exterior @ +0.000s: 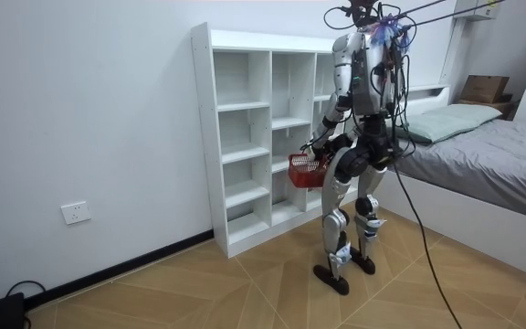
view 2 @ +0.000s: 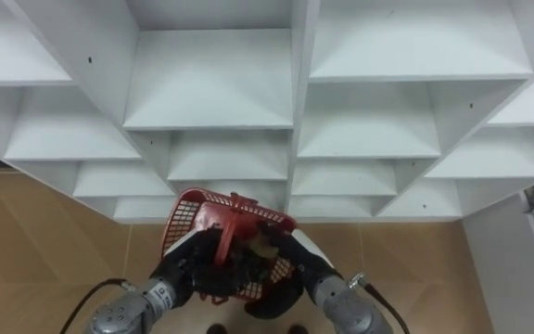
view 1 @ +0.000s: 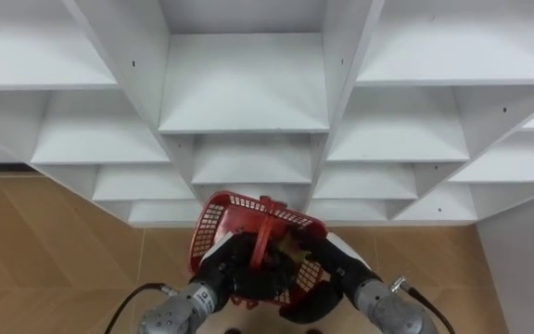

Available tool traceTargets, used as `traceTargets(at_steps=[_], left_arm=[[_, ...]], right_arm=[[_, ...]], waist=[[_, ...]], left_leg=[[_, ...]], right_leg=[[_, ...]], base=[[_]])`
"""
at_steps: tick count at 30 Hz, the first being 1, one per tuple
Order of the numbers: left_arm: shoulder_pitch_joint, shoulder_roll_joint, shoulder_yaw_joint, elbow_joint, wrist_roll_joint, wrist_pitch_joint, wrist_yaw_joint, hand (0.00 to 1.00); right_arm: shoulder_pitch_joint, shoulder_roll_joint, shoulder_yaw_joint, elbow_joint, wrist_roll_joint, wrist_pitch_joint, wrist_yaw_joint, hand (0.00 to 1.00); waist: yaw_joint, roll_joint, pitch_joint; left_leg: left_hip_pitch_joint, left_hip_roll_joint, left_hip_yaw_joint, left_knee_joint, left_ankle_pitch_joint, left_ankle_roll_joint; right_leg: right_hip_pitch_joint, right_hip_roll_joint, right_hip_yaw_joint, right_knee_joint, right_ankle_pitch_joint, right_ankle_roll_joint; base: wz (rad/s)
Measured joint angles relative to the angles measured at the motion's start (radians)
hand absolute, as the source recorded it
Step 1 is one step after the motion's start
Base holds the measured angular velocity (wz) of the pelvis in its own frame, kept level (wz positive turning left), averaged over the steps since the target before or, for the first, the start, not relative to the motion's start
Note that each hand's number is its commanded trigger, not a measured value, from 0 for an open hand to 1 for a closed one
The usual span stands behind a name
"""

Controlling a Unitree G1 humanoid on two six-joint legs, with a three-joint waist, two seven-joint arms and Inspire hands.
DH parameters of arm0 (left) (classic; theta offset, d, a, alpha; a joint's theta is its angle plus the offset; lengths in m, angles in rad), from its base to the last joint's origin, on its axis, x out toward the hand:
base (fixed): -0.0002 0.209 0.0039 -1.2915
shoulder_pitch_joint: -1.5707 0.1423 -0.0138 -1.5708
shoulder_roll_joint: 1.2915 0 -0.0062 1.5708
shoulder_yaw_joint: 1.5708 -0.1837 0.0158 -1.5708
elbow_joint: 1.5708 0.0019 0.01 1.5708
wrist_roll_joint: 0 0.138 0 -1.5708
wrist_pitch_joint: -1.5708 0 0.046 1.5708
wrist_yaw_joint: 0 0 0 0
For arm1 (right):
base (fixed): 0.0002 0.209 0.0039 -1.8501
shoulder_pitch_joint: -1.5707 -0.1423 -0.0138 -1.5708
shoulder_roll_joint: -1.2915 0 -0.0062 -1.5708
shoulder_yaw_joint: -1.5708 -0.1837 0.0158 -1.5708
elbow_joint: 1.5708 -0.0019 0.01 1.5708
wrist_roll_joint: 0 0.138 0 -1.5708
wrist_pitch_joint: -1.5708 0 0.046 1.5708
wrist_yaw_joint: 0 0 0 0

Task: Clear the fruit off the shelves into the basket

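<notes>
Stance: I stand facing the white open-shelved closet [view 1: 244,83].
Basket: the red plastic mesh basket [view 1: 215,226] is held before my waist, just short of the shelves.
Left hand [view 1: 228,267]: fingers closed around the basket's handle.
Right hand [view 1: 334,264]: fingers open against the basket's right side.
Fruit: a yellow-green one shows inside the basket between my hands.

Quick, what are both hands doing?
Left hand: closed around the red basket's handle.
Right hand: against the basket too, grip cannot be told.

We see a basket [view 1: 209,227] of glossy red plastic lattice, a closet [view 1: 244,88] of smooth, matt white board, a wood-patterned floor [view 1: 54,250] with a soft sheen, and a bed [exterior: 496,160] in grey cloth.
</notes>
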Motion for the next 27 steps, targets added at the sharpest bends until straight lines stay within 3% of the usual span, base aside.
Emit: traceTargets(at_steps=[9,15,20,27], left_arm=[[0.001,0.012,0.0,-0.003,-0.003,0.0,0.004,1.0],[0.013,0.021,0.002,-0.003,0.061,0.0,0.052,1.0],[0.019,0.05,0.008,0.027,0.119,-0.001,0.07,1.0],[0.052,0.056,0.068,0.093,0.155,-0.001,0.082,1.0]], right_arm=[[-0.009,-0.004,0.009,0.0,0.0,0.0,0.007,0.0],[-0.006,-0.003,0.009,0.01,0.001,0.0,0.011,0.0],[-0.002,-0.005,0.008,0.028,0.0,0.0,0.023,0.0],[0.033,-0.016,0.0,0.027,-0.002,0.0,0.046,0.0]], waist=[[0.001,0.0,-0.0004],[-0.001,0.001,-0.0007],[0.0,0.002,-0.0015],[-0.001,0.001,-0.0057]], left_leg=[[0.008,-0.004,0.0,-0.001,0.0,0.0],[0.017,-0.005,0.001,-0.01,0.0,0.0],[0.047,-0.004,0.013,-0.027,0.001,-0.001],[0.095,-0.003,0.014,-0.044,0.0,-0.001]], right_leg=[[0.006,0.0,0.001,0.002,0.0,0.0],[0.011,0.001,0.001,0.001,0.0,0.0],[0.031,0.004,0.01,-0.003,0.0,0.0],[0.09,0.007,0.005,-0.039,0.002,0.003]], base=[[0.0],[0.0],[-0.06],[0.02]])
